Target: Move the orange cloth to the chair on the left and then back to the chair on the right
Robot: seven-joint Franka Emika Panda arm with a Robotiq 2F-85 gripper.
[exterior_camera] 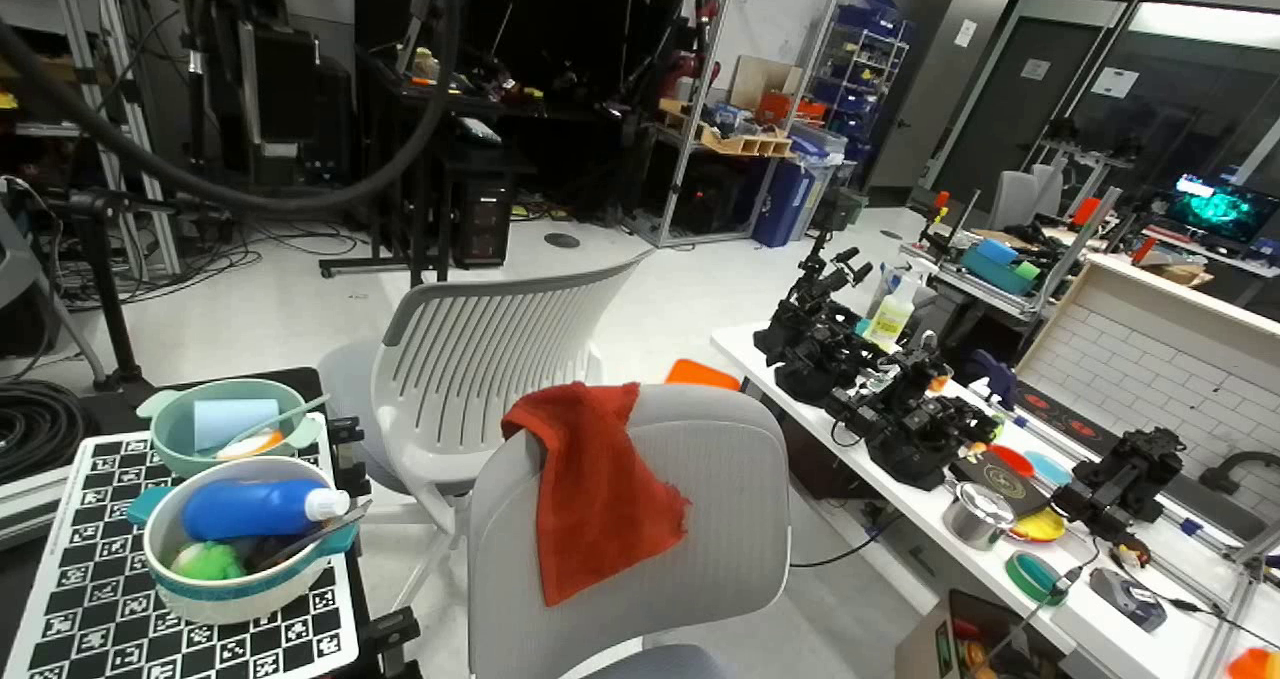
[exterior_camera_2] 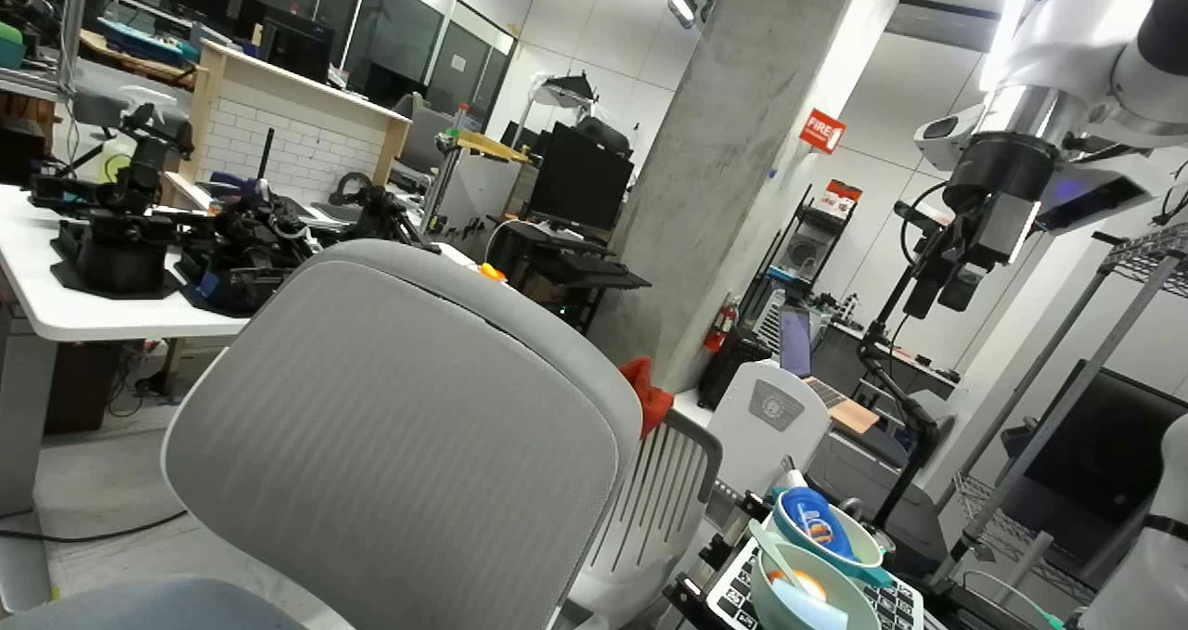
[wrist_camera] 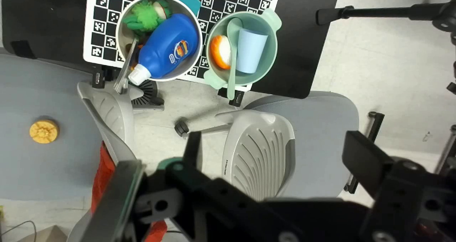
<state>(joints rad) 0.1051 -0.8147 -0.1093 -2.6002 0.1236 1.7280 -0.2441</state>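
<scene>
The orange-red cloth hangs draped over the top edge of one grey chair's back. Only a bit of the cloth shows behind that chair's back in an exterior view. In the wrist view the cloth lies at lower left, partly hidden by the gripper. The second grey chair, with a slotted back, stands beside it and also shows in the wrist view. My gripper is open and empty, above the slotted chair. It hangs high in an exterior view, apart from the cloth.
A cream pot with a blue bottle and a green pot with a cup and spoon stand on a checkered board beside the chairs. A yellow round thing lies on a chair seat. A white table holds black devices.
</scene>
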